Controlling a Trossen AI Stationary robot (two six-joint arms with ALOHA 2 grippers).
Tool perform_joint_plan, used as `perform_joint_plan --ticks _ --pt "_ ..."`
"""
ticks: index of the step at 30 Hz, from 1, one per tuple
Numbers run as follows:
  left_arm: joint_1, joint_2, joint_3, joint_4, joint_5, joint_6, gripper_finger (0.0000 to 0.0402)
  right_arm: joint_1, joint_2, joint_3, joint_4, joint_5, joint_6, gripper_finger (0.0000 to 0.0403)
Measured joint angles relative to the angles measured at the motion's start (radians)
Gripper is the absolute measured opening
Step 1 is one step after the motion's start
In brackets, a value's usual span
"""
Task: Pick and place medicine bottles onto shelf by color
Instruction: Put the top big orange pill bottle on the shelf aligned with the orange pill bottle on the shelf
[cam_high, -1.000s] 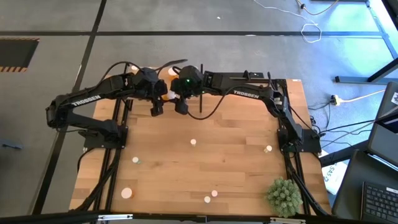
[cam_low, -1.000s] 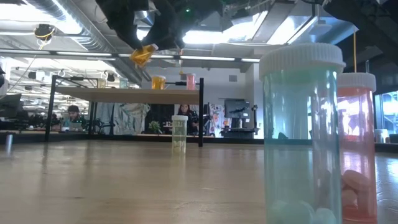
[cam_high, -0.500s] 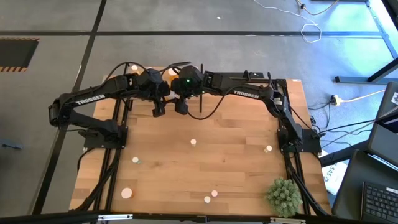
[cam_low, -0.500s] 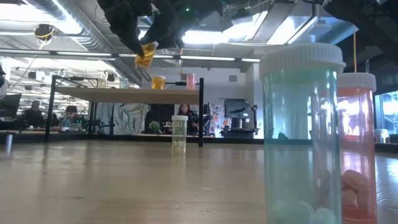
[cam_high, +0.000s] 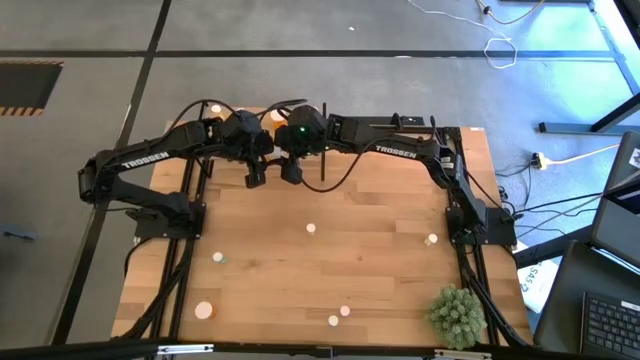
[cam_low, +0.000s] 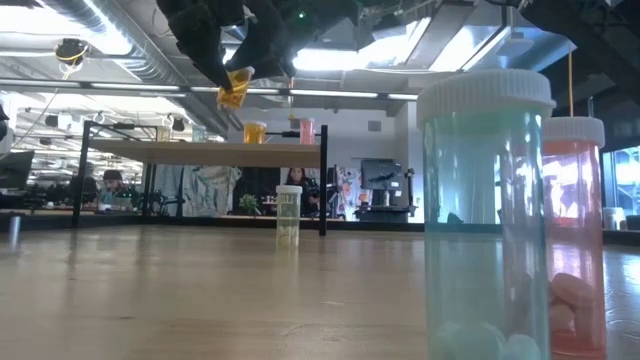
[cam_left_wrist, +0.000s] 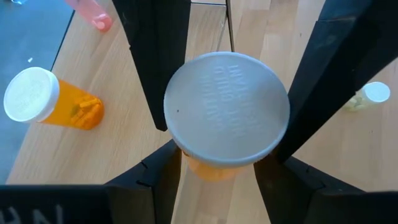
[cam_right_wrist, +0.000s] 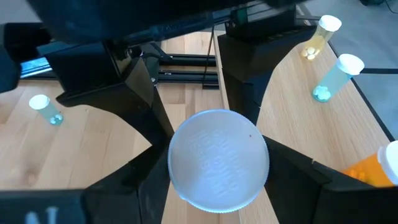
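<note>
Both grippers hang above the shelf (cam_low: 200, 150) at the table's far edge. My left gripper (cam_high: 253, 172) is shut on an orange bottle (cam_low: 235, 88) with a white cap (cam_left_wrist: 227, 109). Just to its right, my right gripper (cam_high: 291, 168) is at the same bottle. An orange bottle (cam_low: 254, 131) and a pink one (cam_low: 306, 130) stand on the shelf's top. A pale yellow-green bottle (cam_low: 288, 215) stands on the table by the shelf's right post. My left gripper pinches the orange bottle between its two fingers (cam_left_wrist: 155, 68), one on each side of the cap end (cam_left_wrist: 186, 146). The fingers slant down and lie along the bottle, cap toward the wrist. The orange body (cam_low: 233, 95) sticks out below, tilted, clear of the shelf. My right gripper has the bottle between its two fingers (cam_right_wrist: 146, 99), which flank the cap (cam_right_wrist: 180, 140). The cap faces the wrist, so the bottle lies along the fingers. The cap hides the body and where the fingers meet it. It is lifted clear.
Loose bottles stand on the table in the middle (cam_high: 311, 228), right (cam_high: 432, 239), left (cam_high: 218, 258) and near the front edge (cam_high: 204, 310), (cam_high: 340, 316). A spiky green plant ball (cam_high: 458, 315) sits front right. Two bottles (cam_low: 487, 220), (cam_low: 572, 240) stand right before the low camera.
My left gripper has shifted slightly over the shelf, and its orange bottle now hangs a little more upright than a second ago. My right gripper has kept still.
</note>
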Motion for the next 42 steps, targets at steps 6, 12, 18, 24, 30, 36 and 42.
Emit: perform_joint_plan --ticks 6,12,18,24,30,36,42 --pt "0.000 0.000 0.000 0.001 0.000 0.000 0.0179 0.000 0.000 0.000 0.000 0.000 0.000 0.0223" --pt "0.000 0.000 0.000 0.001 0.000 0.000 0.0174 0.000 0.000 0.000 -0.001 0.000 0.000 0.0223" --pt "0.000 0.000 0.000 0.001 0.001 0.000 0.0174 0.000 0.000 0.000 -0.001 0.000 0.000 0.0223" --pt "0.000 0.000 0.000 0.001 0.001 -0.001 0.0174 0.000 0.000 0.000 -0.002 0.000 0.000 0.0223" --pt "0.000 0.000 0.000 0.002 0.001 -0.001 0.0174 -0.001 0.000 0.000 -0.002 0.000 -0.001 0.0223" --pt "0.000 0.000 0.000 0.002 0.001 -0.001 0.0174 -0.001 0.000 0.000 -0.002 0.006 0.007 0.0223" --pt "0.001 0.000 -0.001 0.006 -0.009 0.002 0.0174 0.002 0.000 0.002 -0.004 0.108 0.021 0.0223"
